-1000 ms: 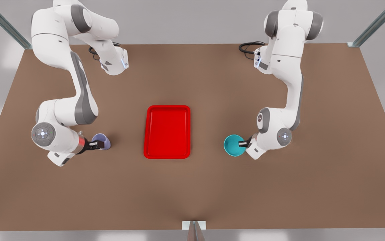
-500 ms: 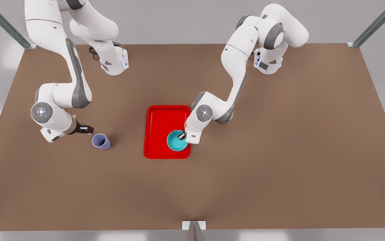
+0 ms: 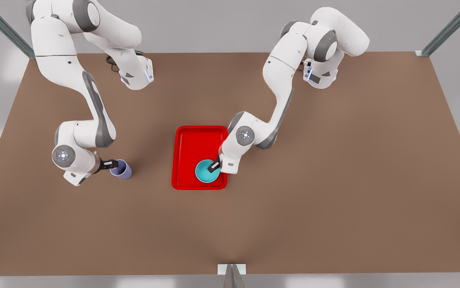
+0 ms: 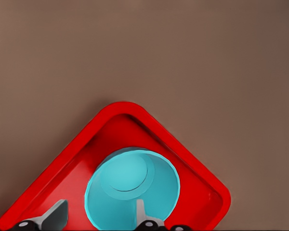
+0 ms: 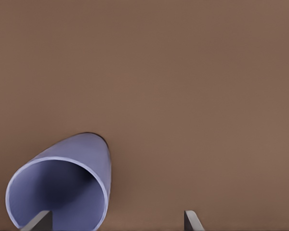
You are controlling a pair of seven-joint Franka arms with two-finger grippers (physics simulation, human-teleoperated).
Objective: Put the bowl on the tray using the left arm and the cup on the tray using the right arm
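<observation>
The brown tabletop [image 3: 334, 208] carries a red tray [image 3: 188, 144] at its middle. A lavender cup [image 3: 121, 168] stands directly on the tabletop, well apart from the tray, toward the front view's left.

Brown table top [image 3: 334, 208], plain matte surface. Grey metal frame struts at the far corners: one at the far left corner [image 3: 4, 28], one at the far right corner [image 3: 448, 30]. Black cables coiled near the far edge, one left of centre [image 3: 112, 64], one right of centre [image 3: 294, 56]. Small pale bracket with a grey post at the middle of the near edge [image 3: 232, 274]. Light grey floor around the table.
</observation>
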